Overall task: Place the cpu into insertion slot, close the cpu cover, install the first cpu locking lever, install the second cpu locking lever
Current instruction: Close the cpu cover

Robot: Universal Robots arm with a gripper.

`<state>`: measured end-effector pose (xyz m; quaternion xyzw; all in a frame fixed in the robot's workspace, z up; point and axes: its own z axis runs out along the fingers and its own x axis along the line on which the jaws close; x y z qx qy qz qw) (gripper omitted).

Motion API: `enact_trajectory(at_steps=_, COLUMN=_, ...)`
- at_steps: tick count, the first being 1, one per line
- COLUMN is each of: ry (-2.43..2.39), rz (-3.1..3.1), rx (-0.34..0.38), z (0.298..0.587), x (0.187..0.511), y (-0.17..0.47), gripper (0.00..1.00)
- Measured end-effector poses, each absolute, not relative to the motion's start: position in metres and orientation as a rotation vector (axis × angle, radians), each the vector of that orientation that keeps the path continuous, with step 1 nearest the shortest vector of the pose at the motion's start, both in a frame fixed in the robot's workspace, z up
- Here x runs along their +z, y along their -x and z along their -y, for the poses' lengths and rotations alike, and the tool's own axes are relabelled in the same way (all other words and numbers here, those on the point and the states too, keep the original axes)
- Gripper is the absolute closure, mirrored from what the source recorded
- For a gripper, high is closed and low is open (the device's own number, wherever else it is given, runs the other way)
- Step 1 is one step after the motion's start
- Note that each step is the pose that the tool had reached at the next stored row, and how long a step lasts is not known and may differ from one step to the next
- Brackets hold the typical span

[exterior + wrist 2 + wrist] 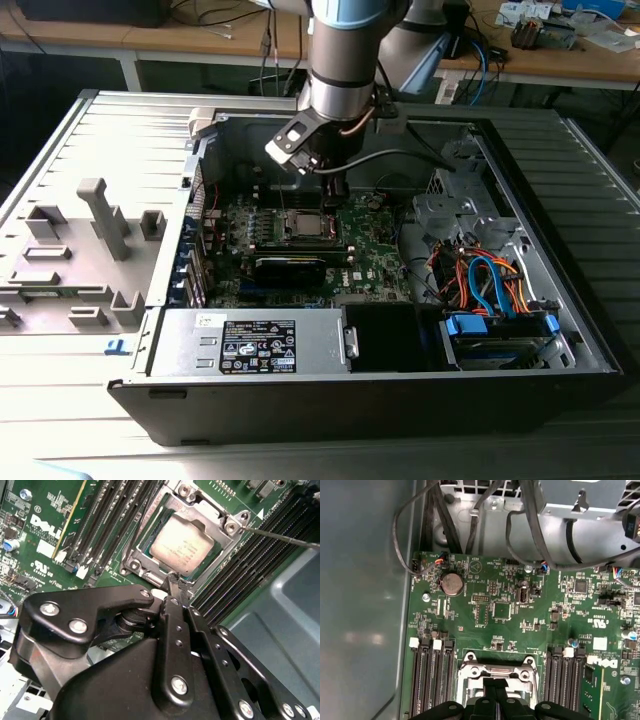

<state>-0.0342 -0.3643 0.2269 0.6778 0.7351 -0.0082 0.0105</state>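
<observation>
The cpu (182, 542) lies flat in the insertion slot (303, 226), its silvery top facing up. The cpu cover (212, 514) is down over it, framing the chip. A thin metal locking lever (285, 537) sticks out from one socket corner, over the memory slots. A dark rod (142, 525) runs along the opposite side of the socket. My gripper (177, 582) is shut with nothing between its fingers, its tip right at the socket's near edge. In the exterior view the gripper (336, 200) hangs over the right side of the socket. In the first wrist view the gripper (495, 684) sits over the socket rim (495, 671).
Long black memory slots (250, 565) flank the socket. A grey power supply box (250, 345) fills the case's front. Blue and orange cables (490, 285) bundle at the exterior view's right. Black cables (450, 525) hang near the case wall. A grey fixture tray (80, 250) lies outside the case.
</observation>
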Motion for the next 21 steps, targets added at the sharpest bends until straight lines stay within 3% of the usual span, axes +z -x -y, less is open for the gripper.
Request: enact_trajectory(at_steps=21, ry=-2.115, rz=-2.294, rx=-0.025, z=0.364, x=0.214, y=0.046, gripper=0.89)
